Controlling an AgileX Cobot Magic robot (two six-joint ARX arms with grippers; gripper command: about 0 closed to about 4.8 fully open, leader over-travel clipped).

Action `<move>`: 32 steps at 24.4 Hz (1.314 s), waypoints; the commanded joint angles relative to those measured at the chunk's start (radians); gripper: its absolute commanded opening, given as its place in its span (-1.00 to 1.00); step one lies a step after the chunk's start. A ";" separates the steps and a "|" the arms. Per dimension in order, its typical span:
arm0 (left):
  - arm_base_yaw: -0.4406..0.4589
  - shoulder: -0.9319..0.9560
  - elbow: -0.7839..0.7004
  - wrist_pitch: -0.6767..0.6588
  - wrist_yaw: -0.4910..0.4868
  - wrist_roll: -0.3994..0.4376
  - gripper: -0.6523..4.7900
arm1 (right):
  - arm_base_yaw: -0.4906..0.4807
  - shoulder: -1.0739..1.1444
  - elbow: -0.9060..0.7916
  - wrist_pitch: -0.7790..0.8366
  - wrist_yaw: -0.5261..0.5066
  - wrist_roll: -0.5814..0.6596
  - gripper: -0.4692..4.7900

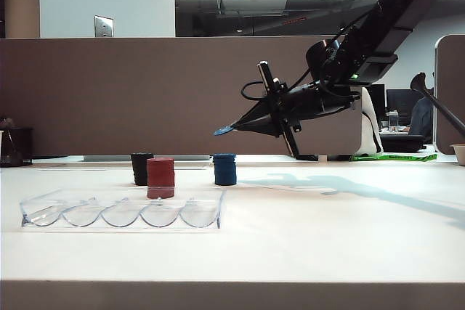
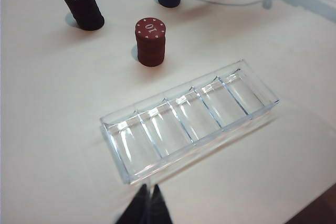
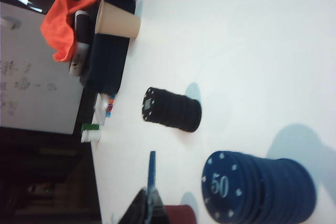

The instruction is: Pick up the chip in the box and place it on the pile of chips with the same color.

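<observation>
Table (image 1: 327,237): red stack (image 1: 160,177) behind box (image 1: 122,210)

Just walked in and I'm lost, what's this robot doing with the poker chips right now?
The right hand is shut on the blue chip, holding it in the air above the blue pile of chips. The clear box in front is empty. A red stack and a black stack stand beside the blue one. The left hand is shut, hanging idle near the box.
</observation>
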 commanded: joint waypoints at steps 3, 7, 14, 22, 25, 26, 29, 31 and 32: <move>-0.001 -0.001 0.005 0.005 0.006 0.000 -0.78 | 0.002 -0.006 0.004 0.004 0.030 0.001 -0.83; -0.001 -0.001 0.005 0.005 0.006 0.000 -0.78 | 0.002 -0.006 0.004 -0.013 0.074 0.001 -0.83; -0.001 -0.001 0.005 0.005 0.006 0.001 -0.78 | 0.005 -0.005 0.004 -0.024 0.095 0.001 -0.83; -0.001 -0.001 0.005 0.005 0.006 0.000 -0.78 | 0.006 -0.005 0.003 -0.079 0.101 -0.003 -0.83; -0.001 -0.001 0.005 0.005 0.006 0.001 -0.78 | 0.010 -0.005 0.003 -0.079 0.101 -0.003 -0.83; -0.001 -0.001 0.005 0.005 0.006 0.000 -0.78 | 0.012 -0.005 0.003 -0.080 0.101 -0.003 -0.83; -0.001 -0.001 0.005 0.005 0.006 0.001 -0.78 | 0.019 -0.005 0.003 -0.080 0.101 -0.003 -0.83; -0.001 -0.001 0.005 0.005 0.006 0.001 -0.78 | 0.024 -0.005 0.003 -0.080 0.102 -0.003 -0.83; -0.001 -0.001 0.005 0.005 0.006 0.001 -0.78 | 0.024 -0.005 0.003 -0.080 0.103 -0.003 -0.83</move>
